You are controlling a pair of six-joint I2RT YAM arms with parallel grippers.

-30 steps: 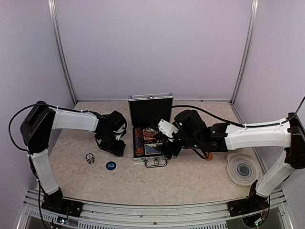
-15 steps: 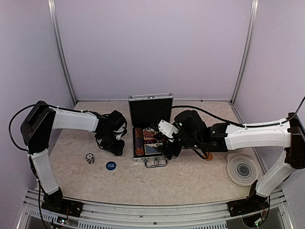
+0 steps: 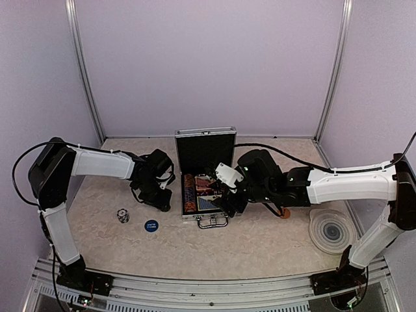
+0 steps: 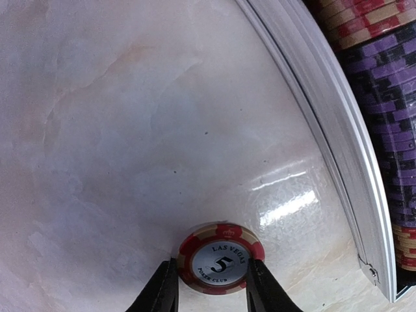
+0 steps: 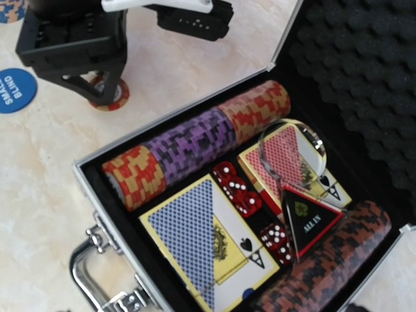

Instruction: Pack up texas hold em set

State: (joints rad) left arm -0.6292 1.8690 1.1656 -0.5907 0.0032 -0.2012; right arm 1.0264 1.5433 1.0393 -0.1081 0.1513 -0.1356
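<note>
The silver case (image 3: 204, 217) lies open mid-table with its black lid (image 3: 205, 149) raised. Inside it are rows of chips (image 5: 195, 146), a blue deck (image 5: 208, 240), a red deck (image 5: 286, 159), red dice (image 5: 237, 188) and a black triangle (image 5: 311, 221). Just left of the case wall (image 4: 338, 143), a red "5" chip (image 4: 221, 259) lies flat on the table. My left gripper (image 4: 211, 268) (image 3: 161, 203) is shut on it, with one finger (image 4: 162, 286) touching each side. My right gripper (image 3: 224, 198) hovers over the case, open; its fingers are out of its own wrist view.
A blue round button (image 3: 151, 225) and a small black-and-white piece (image 3: 122, 215) lie on the table left of the case. A brown disc (image 3: 284, 212) sits beside the right arm. The grey ringed coaster (image 3: 331, 231) is at the right. The case handle (image 5: 84, 273) points toward the near edge.
My left gripper's jaws have closed in onto the red chip. Both arms have stayed almost where they were.
</note>
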